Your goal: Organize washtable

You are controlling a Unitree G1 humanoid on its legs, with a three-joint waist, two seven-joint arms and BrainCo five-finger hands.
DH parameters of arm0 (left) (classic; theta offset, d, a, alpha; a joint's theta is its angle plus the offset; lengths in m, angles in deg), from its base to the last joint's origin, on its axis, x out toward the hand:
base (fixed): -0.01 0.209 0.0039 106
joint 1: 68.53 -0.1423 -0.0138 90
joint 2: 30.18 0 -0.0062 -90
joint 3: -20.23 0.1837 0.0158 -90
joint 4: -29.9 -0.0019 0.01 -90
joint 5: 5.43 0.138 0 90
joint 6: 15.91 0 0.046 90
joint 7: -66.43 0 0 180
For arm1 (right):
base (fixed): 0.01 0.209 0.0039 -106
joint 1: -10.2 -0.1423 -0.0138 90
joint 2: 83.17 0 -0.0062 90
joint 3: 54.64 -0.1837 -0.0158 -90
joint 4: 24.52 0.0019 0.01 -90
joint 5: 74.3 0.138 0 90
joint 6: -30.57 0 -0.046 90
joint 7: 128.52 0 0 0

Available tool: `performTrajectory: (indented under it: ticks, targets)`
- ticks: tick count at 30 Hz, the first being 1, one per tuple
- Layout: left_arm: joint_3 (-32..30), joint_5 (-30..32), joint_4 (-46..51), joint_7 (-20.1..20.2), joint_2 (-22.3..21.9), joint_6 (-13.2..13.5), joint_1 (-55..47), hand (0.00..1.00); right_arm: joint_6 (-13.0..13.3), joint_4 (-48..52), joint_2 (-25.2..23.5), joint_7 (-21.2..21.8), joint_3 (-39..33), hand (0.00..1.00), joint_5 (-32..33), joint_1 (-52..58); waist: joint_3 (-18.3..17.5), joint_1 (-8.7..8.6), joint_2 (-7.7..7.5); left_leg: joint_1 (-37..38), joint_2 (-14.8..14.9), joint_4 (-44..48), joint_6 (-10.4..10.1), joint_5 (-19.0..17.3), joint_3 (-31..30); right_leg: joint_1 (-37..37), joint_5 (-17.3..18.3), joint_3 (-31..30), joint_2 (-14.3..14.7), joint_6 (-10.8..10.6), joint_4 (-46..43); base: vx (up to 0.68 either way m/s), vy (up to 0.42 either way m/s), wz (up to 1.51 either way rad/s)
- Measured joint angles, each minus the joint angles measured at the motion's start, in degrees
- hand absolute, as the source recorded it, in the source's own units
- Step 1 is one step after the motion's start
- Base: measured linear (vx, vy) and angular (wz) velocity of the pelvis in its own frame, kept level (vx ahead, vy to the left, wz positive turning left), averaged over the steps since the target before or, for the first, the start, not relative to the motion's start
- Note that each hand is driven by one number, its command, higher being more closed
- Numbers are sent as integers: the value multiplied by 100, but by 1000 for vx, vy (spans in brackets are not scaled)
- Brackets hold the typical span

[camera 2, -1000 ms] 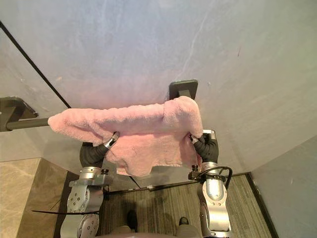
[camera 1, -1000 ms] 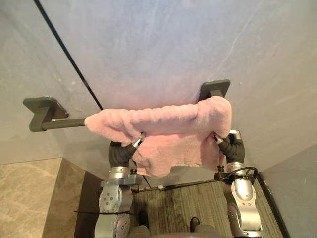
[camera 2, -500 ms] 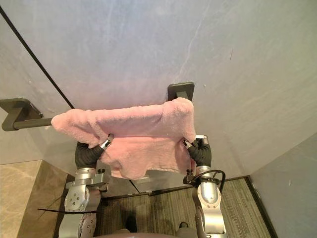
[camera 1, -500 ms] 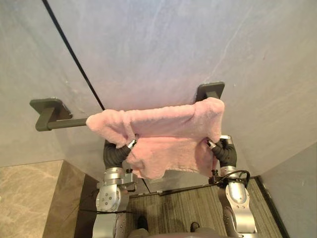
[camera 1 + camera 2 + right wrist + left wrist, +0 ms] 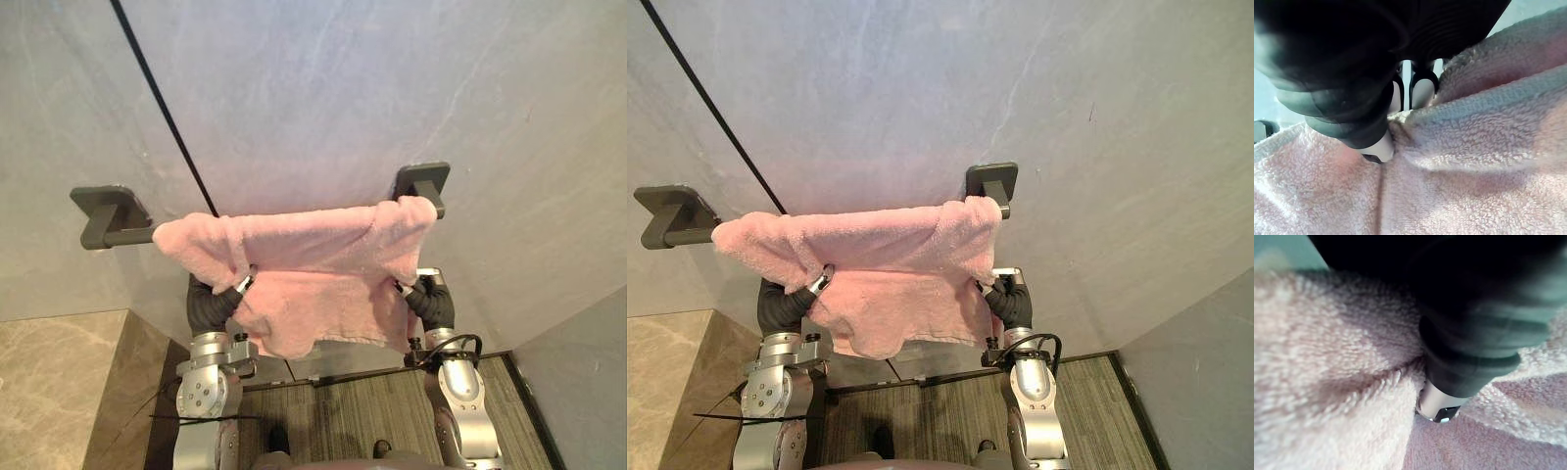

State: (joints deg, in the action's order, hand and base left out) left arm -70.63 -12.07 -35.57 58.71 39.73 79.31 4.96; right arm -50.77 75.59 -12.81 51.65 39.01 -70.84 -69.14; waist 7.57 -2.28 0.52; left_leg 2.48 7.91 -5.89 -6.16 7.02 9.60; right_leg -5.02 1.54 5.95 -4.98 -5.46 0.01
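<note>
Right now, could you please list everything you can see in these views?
pink fluffy towel: one, pink, draped over the bar
dark grey metal towel bar: one, dark grey, on two wall brackets
grey marbled wall: one, grey, behind the bar
thin black line: one, black, slanting down the wall
beige stone surface: one, beige, low left
striped floor: one, brown-grey, below
left hand: pinching the towel's left part
right hand: pinching its right part

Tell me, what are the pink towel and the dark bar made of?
The pink towel looks like soft terry cloth: its surface is fuzzy and it sags in folds. The dark bar is probably metal with a matte dark-grey coating: smooth, straight, no shine; plastic is possible.
</note>
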Motion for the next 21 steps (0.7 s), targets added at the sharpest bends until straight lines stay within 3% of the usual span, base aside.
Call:
performTrajectory:
  ticks: [14,21]
  targets:
    - [-886,-57,-460,-343,-28,2,-282,0,-23,-198,45,-119,-256,0,224,574,-4,4,-82,1,-1,-1,-2,-2,15,3,-10,-3,-3,16,16,0,0,0]
    - [-980,-58,-1140,-346,-83,-116,-614,0,-91,-507,243,139,50,0,271,1193,-42,7,-145,0,2,0,-12,-10,27,9,-10,-7,-3,20,18,0,0,0]
